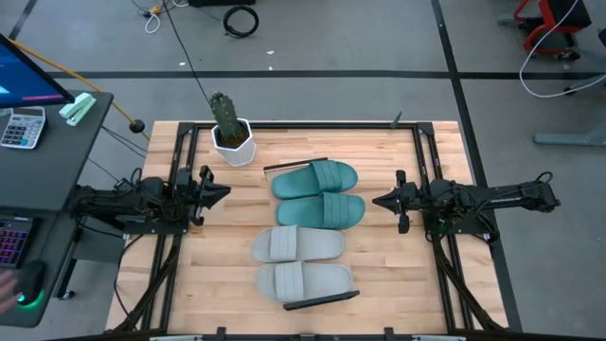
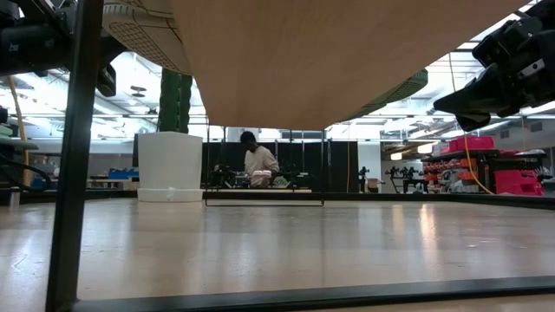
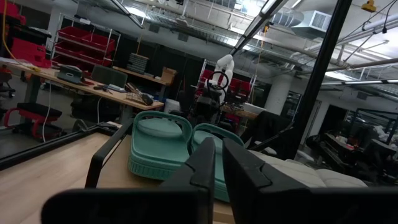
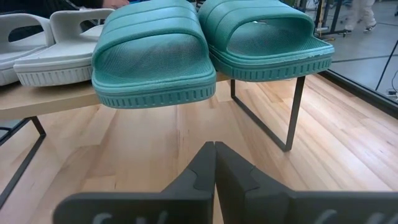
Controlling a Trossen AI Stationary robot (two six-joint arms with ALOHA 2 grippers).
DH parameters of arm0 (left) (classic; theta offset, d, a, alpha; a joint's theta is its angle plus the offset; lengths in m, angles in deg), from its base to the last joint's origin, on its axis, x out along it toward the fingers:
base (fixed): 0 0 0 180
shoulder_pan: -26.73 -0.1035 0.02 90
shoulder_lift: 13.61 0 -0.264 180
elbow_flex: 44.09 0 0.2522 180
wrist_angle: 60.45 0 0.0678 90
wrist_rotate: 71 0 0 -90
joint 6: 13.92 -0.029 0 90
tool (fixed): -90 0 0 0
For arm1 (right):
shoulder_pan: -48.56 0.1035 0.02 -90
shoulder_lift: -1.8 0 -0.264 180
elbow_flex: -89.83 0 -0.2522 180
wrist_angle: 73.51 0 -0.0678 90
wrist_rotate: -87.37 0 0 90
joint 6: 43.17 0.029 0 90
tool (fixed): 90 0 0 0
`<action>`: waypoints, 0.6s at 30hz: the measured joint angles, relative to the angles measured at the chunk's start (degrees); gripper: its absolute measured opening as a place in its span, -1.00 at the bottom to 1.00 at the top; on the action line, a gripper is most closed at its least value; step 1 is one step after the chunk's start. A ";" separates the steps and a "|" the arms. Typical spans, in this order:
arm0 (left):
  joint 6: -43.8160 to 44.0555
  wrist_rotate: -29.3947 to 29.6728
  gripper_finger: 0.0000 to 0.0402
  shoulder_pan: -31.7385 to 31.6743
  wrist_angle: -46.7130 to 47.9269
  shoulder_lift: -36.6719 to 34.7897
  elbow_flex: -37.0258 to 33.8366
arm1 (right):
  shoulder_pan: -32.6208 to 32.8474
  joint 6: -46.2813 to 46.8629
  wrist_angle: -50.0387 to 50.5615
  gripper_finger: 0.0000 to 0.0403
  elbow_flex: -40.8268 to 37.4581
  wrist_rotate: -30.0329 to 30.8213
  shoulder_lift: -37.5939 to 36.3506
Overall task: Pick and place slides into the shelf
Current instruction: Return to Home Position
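Observation:
Four slides lie side by side on the shelf (image 4: 50, 102) in the middle of the table: two teal ones (image 1: 315, 178) (image 1: 320, 208) toward the far side and two light grey ones (image 1: 296, 244) (image 1: 305, 281) toward the near side. They rest on their soles, and in the right wrist view the teal pair (image 4: 155, 59) juts over the board's edge. My left gripper (image 1: 225, 192) (image 3: 219, 155) hovers left of the shelf, shut and with nothing in it. My right gripper (image 1: 377, 201) (image 4: 215, 146) hovers right of it, shut and with nothing in it.
A cactus in a white pot (image 1: 230, 133) stands at the table's far left. The shelf's thin black legs (image 4: 292, 118) (image 2: 78, 156) stand on the tabletop. A desk with a calculator (image 1: 21, 126) is left of the table. A person (image 2: 257, 162) is far behind.

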 joint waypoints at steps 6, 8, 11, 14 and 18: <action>0.01 -0.01 -0.87 -0.02 0.00 0.00 0.00 | 0.00 0.00 0.00 -0.93 0.00 0.00 0.00; -0.01 -0.01 -0.87 0.00 0.00 0.00 0.00 | 0.00 0.00 0.00 -0.92 0.00 0.00 0.00; 0.00 -0.01 -0.86 -0.02 0.01 -0.01 0.00 | 0.00 0.00 0.00 -0.92 0.00 0.00 0.00; 0.01 -0.01 -0.83 0.00 0.00 0.00 0.02 | 0.01 0.00 0.00 -0.93 0.00 0.00 0.00; 0.01 0.00 -0.80 -0.01 0.02 0.00 0.00 | 0.01 0.00 0.00 -0.93 0.00 0.00 0.00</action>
